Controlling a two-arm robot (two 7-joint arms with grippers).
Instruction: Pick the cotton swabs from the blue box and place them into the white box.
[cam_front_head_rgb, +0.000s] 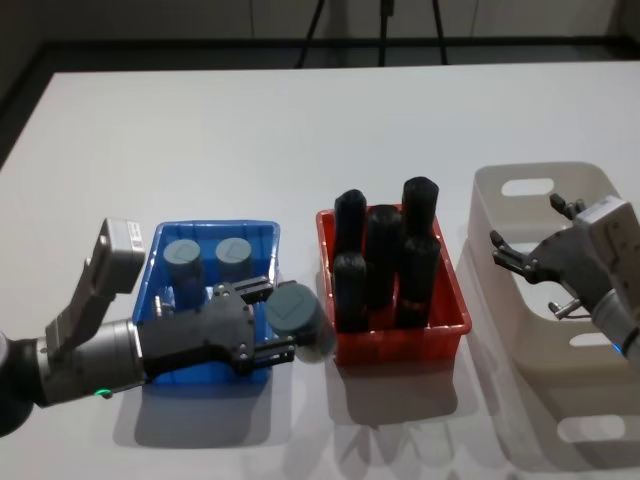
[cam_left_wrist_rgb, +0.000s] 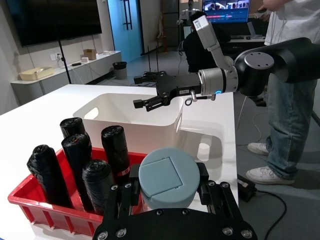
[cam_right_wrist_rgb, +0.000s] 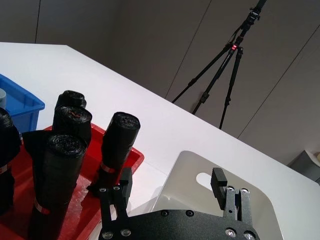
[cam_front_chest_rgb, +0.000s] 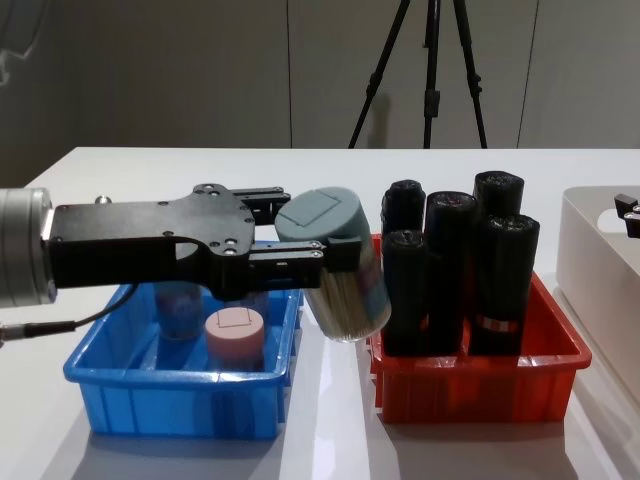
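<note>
1. Jaws of left gripper (cam_front_head_rgb: 273, 320) are clamped on a clear cylindrical tub of cotton swabs (cam_front_head_rgb: 300, 318) with a grey-blue lid, held above the right rim of the shallow bright blue plastic box (cam_front_head_rgb: 215, 227).
2. Tub axis is tilted: lid up-left, base down-right toward the red plastic tray (cam_front_head_rgb: 400, 345).
3. Tall off-white plastic box (cam_front_head_rgb: 505, 290) lies right of the tub, past the red tray.
4. Right gripper (cam_front_head_rgb: 520, 262) hovers over it, jaws spread, empty; it's the nearer arm.

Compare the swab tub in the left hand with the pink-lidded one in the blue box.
Lid: the held tub has a grey-blue one, the pink-lidded tub a pink one. Pose: the held tub tilts; the pink-lidded tub stands upright. Place: the held tub hangs in the left hand between blue box and red tray; the pink-lidded tub sits inside the blue box. Both are small round tubs with flat lids.
</note>
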